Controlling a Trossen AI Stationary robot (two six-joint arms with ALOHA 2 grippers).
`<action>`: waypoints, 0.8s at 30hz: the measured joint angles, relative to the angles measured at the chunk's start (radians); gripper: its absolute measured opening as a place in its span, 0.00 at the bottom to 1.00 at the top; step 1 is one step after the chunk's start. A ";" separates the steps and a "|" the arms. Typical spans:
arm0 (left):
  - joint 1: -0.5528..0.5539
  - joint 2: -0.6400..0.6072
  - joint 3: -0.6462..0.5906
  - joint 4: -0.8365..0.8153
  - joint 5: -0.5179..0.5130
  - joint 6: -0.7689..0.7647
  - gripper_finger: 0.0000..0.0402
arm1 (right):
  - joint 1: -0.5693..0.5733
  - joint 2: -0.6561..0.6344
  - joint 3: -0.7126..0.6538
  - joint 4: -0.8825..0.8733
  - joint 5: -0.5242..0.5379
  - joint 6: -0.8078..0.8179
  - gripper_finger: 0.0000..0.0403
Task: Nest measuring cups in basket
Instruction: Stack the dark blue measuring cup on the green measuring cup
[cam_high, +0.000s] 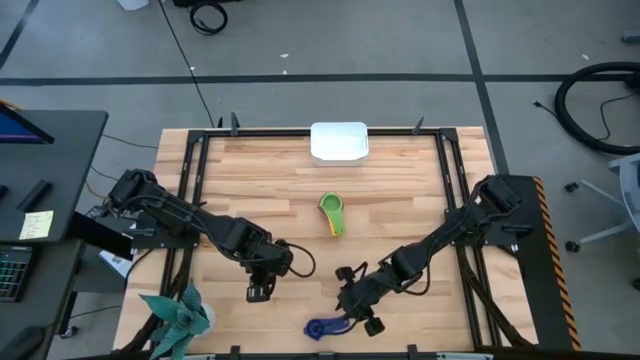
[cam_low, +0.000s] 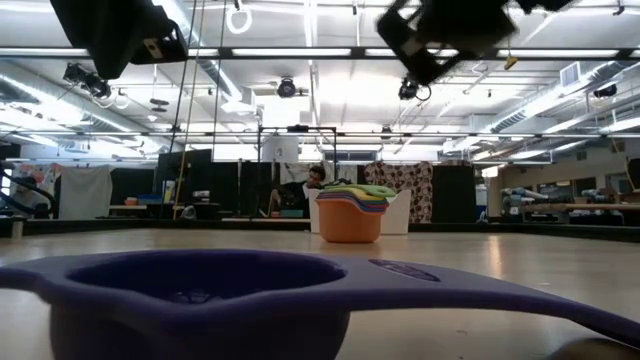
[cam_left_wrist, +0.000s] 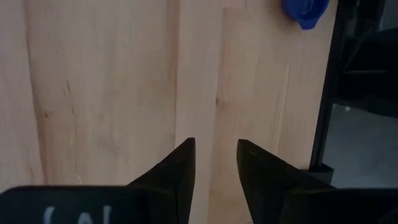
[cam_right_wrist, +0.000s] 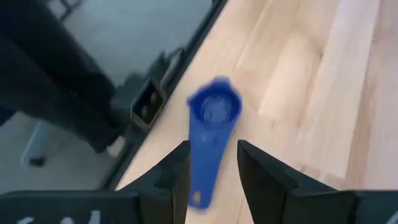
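Observation:
A dark blue measuring cup (cam_high: 325, 327) lies bowl-up on the table near its near edge and fills the low view's foreground (cam_low: 200, 290). Other cups stand nested in a stack (cam_high: 332, 213) at mid-table, green on top and orange at the bottom (cam_low: 350, 212). The white basket (cam_high: 338, 142) sits at the far edge. My right gripper (cam_right_wrist: 212, 163) hovers open above the dark blue cup's handle (cam_right_wrist: 202, 168), raised off the table (cam_low: 440, 35). My left gripper (cam_left_wrist: 216, 163) is open over bare wood (cam_high: 259, 292), left of the blue cup.
A teal spiky artificial plant (cam_high: 178, 318) stands at the table's near left corner. A black frame rail (cam_right_wrist: 146, 102) runs along the near edge beside the blue cup. Bare wood lies between the stack and the basket.

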 joint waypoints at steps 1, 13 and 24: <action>0.000 0.000 0.000 -0.001 -0.003 -0.009 0.31 | -0.001 0.011 0.000 0.039 0.009 0.002 0.33; 0.000 0.001 0.000 0.003 -0.011 -0.016 0.31 | -0.058 0.254 0.214 0.041 -0.131 0.063 0.33; 0.000 0.001 0.001 0.010 -0.011 -0.009 0.31 | -0.097 0.357 0.378 -0.074 -0.252 -0.055 0.33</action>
